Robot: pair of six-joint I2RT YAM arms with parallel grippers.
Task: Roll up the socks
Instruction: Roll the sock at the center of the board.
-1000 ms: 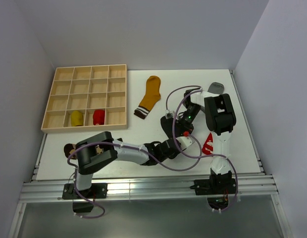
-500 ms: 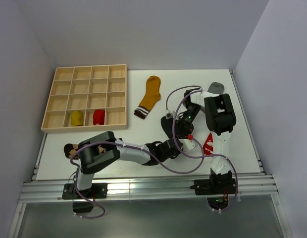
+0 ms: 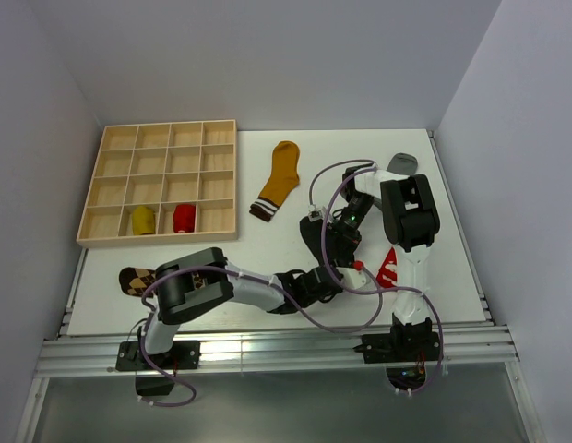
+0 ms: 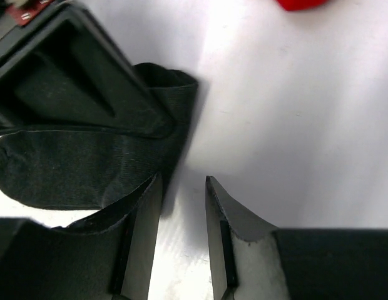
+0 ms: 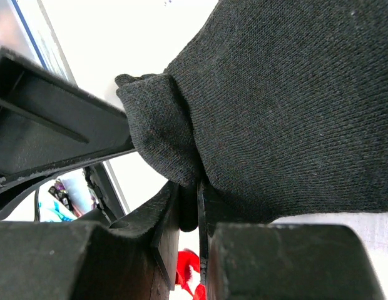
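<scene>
A black sock lies mid-table, and my right gripper is shut on a fold of this black sock. My left gripper stands open just beside the black sock. Bare table shows between its jaws, and its left finger touches the sock's edge. In the top view the left gripper sits just in front of the right gripper. A red printed sock lies to their right.
A flat mustard sock and a grey sock lie at the back. A brown argyle sock is at the front left. The wooden grid tray holds a rolled yellow sock and a rolled red sock.
My left gripper has slid a little right along the sock's near side and its jaws narrowed slightly. The left elbow swung aside, uncovering the argyle sock. The right gripper kept its grip.
</scene>
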